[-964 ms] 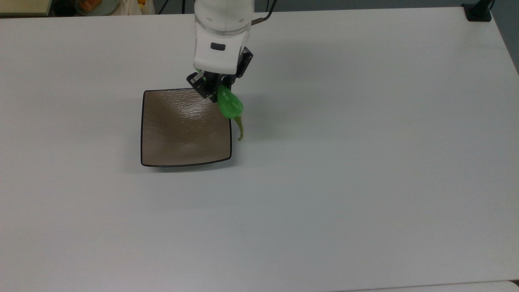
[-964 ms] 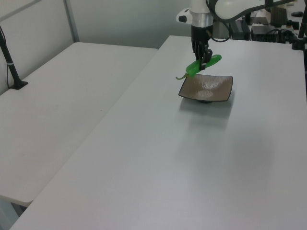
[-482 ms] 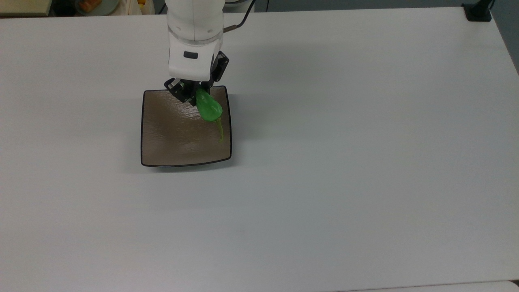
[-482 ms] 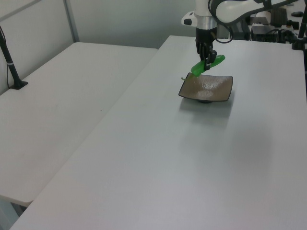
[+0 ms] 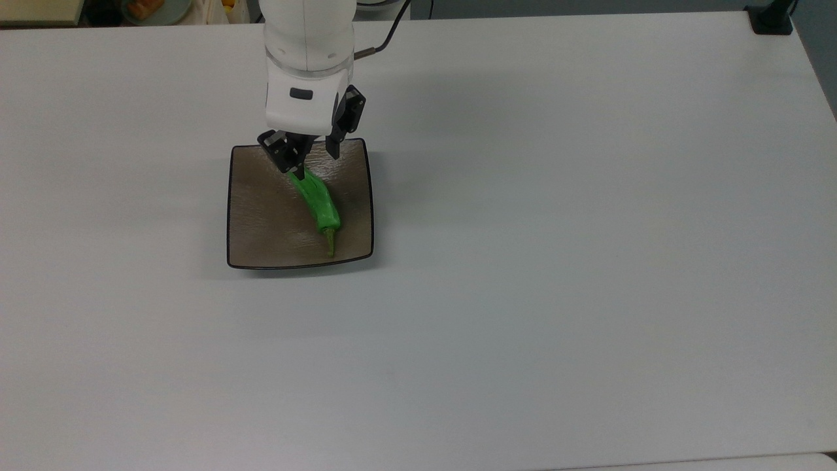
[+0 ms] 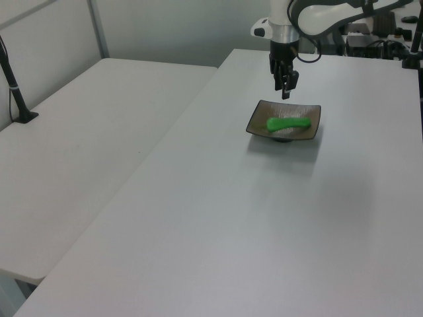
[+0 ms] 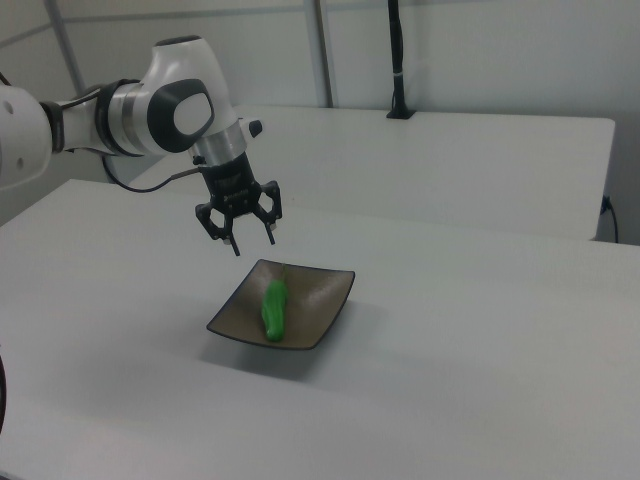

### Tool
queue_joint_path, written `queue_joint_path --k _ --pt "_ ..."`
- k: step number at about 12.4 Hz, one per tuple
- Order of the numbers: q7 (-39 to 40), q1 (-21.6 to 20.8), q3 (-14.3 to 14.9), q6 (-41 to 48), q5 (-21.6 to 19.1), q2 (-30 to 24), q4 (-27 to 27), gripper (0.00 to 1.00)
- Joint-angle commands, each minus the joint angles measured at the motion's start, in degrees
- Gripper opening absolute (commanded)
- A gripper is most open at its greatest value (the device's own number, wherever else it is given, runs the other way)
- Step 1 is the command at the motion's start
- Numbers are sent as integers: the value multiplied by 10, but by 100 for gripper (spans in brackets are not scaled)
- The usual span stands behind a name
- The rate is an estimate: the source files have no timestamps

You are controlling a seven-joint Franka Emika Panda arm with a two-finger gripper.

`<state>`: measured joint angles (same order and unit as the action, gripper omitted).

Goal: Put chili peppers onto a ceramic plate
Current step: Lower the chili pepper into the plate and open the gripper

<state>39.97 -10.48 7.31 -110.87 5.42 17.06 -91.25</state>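
Nearest, desk [image 5: 523,327]: a wide white surface is seen, bare in front of the plate in the top view.
Ceramic plate [image 5: 261,216]: a square, shallow, brown plate with a thin black rim is set flat on the desk, left of centre in the top view; it is also seen in the left view [image 6: 307,113] and the right view [image 7: 325,300].
Chili pepper [image 5: 318,204]: one glossy green pepper is laid inside the plate, lengthwise, toward the top view's right half of it; its olive stem is pointed at the plate's near edge. It is seen resting on the plate in the left view [image 6: 288,123] and the right view [image 7: 274,308].
Tool [image 5: 307,154]: the two black fingers are held apart, with nothing between them. It is held above the plate's far edge, clear of the pepper, as the left view [image 6: 285,82] and the right view [image 7: 240,232] show.
Arm [image 5: 307,59]: a white body is seen rising from the tool toward the far side of the desk.
Second desk [image 6: 79,152]: another white surface is seen beside the first, at the left view's left.
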Motion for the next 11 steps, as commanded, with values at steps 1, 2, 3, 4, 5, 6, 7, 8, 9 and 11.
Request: queue_joint_path --k 1,2,3,4,5,6,7,8,9,11 --pt "5 -3 4 -17 -9 -21 -28 100" --pt "4 -4 4 -15 -10 -22 -28 100" --pt "-1 -6 4 -10 -11 -24 -27 100" --pt "-19 -7 3 -9 -15 -27 -27 100" --pt "-61 -7 3 -9 -36 -30 -27 100" --pt "-102 -7 4 -8 -76 -33 -25 100" --pt "-132 -7 3 -5 -97 -40 -24 100" --pt "-176 -5 0 18 -109 -50 -21 100" --pt "-204 -5 -3 39 -110 -56 -21 100" --pt "-263 -2 -15 66 -110 -72 -21 100"
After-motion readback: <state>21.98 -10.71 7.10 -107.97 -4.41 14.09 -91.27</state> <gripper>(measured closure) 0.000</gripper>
